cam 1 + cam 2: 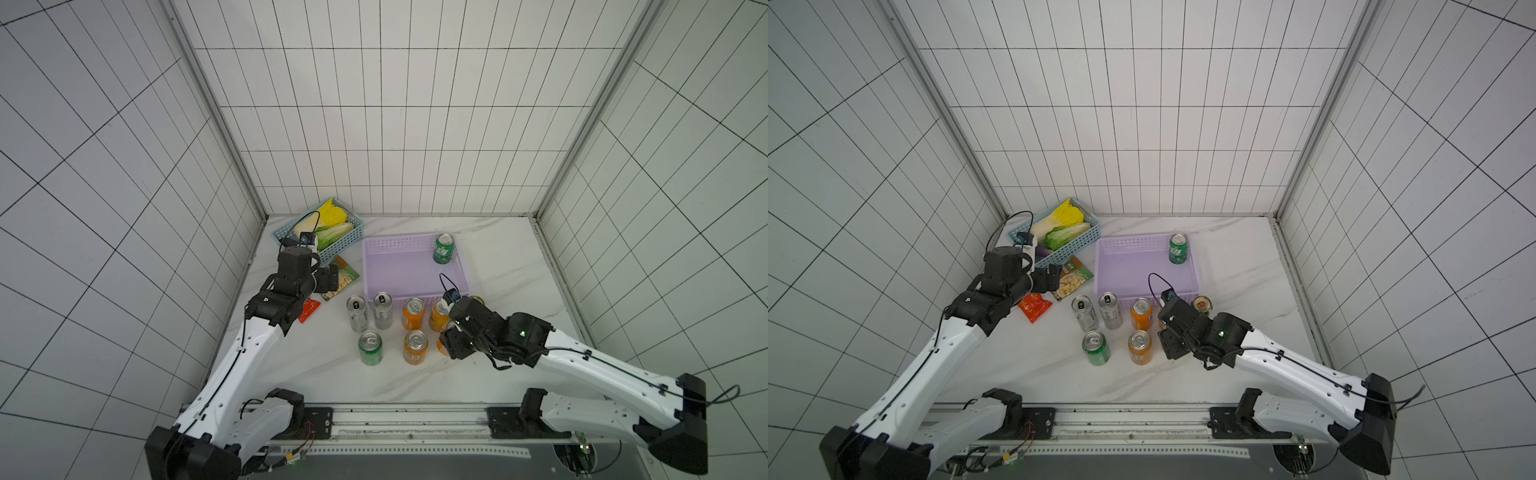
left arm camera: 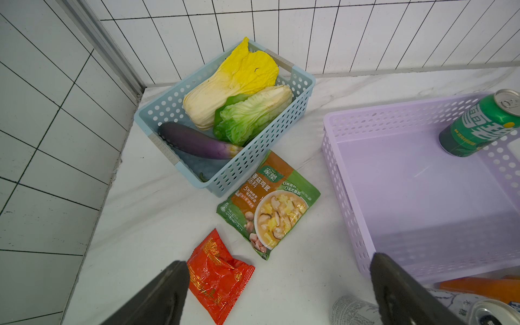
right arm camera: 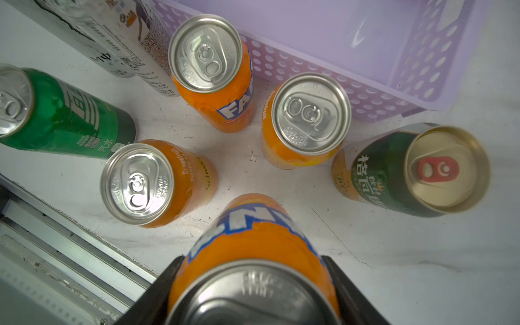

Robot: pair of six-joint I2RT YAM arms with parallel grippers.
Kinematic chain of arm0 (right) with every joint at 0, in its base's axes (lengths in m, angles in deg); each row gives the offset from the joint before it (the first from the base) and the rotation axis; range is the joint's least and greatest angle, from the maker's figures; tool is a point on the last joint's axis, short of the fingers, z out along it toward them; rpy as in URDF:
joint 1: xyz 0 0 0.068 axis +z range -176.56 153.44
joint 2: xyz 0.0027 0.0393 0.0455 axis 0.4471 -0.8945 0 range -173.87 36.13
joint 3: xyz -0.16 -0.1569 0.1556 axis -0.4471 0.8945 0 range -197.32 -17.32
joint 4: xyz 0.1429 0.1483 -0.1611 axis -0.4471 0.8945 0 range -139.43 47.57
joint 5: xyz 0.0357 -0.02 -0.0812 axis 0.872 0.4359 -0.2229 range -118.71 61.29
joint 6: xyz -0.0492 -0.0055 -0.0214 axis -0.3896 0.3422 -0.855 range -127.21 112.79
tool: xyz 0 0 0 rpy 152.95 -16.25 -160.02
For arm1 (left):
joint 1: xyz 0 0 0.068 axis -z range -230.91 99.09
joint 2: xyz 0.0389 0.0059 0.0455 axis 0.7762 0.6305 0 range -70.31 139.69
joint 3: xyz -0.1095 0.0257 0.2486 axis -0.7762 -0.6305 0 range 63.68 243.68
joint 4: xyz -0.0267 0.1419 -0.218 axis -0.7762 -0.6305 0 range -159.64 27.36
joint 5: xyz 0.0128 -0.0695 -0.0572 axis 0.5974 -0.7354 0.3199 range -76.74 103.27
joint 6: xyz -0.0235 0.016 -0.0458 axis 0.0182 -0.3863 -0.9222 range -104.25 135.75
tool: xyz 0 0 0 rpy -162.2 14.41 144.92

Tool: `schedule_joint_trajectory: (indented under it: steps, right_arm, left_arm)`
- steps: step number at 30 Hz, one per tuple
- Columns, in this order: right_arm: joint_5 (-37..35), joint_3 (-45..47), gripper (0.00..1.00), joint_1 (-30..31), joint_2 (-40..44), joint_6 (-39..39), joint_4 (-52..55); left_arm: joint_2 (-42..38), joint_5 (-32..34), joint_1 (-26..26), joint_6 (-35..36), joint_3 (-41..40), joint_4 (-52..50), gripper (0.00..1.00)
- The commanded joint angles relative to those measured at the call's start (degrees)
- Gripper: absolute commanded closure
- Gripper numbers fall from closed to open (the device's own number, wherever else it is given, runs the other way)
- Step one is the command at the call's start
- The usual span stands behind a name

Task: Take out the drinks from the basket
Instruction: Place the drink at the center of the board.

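- Right pincer (image 3: pixel 253 287) is seen clamped on an upright orange Fanta can (image 3: pixel 253 239).
- Seven other cans (image 1: pixel 413 313) are noted standing on the counter (image 1: pixel 498 266), in front of the lilac basket (image 1: pixel 399 242).
- One green can (image 1: pixel 444 248) is left upright in the basket's far right corner.
- Left pincer (image 2: pixel 278 287) is held spread wide near the red packet (image 2: pixel 216 275).

Top pair: high behind both arms (image 1: pixel 245 357), angled down, far; both top views cover the whole table (image 1: pixel 511 266).
Left wrist: close behind left pincer (image 2: pixel 278 260), facing out ahead of it.
Right wrist: directly above right pincer (image 3: pixel 249 264), very near its can (image 3: pixel 253 233).
Shared by wrists: basket (image 2: pixel 347 197) wall.
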Motion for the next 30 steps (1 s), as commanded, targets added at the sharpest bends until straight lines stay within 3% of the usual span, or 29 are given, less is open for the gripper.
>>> schedule_joint_trajectory:
  steps: [1,30]
  right_arm:
    - [-1.73,2.40,0.41,0.50,0.79,1.79,-5.94]
    - [-1.87,10.35,0.41,0.54,-4.92,3.22,-16.29]
  left_arm:
    - [0.33,0.15,-0.18,0.73,-0.20,1.20,0.02]
    - [0.50,0.35,-0.18,0.89,-0.20,1.15,0.02]
